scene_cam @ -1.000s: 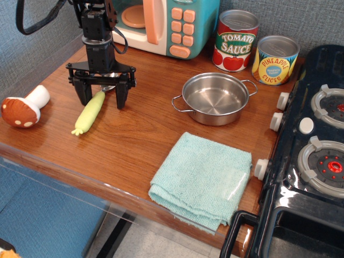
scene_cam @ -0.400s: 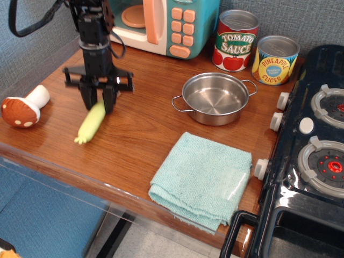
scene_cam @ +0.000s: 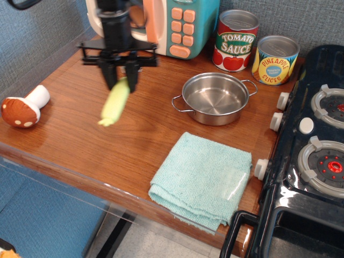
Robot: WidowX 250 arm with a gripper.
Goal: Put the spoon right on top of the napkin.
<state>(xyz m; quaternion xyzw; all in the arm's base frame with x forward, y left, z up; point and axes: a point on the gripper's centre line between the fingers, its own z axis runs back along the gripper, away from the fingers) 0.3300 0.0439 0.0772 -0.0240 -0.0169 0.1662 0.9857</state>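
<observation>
My gripper (scene_cam: pixel 121 82) is shut on the upper end of the spoon (scene_cam: pixel 115 104) and holds it in the air above the wooden counter (scene_cam: pixel 134 145). The spoon's yellow-green corn-like handle hangs down and to the left; its silver bowl is hidden between the fingers. The napkin (scene_cam: pixel 204 178), a folded light teal cloth, lies flat near the counter's front edge, to the right of and nearer than the gripper, with nothing on it.
A steel pot (scene_cam: pixel 215 98) stands between gripper and stove. A toy mushroom (scene_cam: pixel 22 109) lies at the left edge. A toy microwave (scene_cam: pixel 166 24) and two cans (scene_cam: pixel 235 40) (scene_cam: pixel 274 59) stand at the back. A black stove (scene_cam: pixel 314 150) fills the right.
The gripper closed on the spoon, lifted it off the counter and moved it to the right, toward the pot. The other things have not moved.
</observation>
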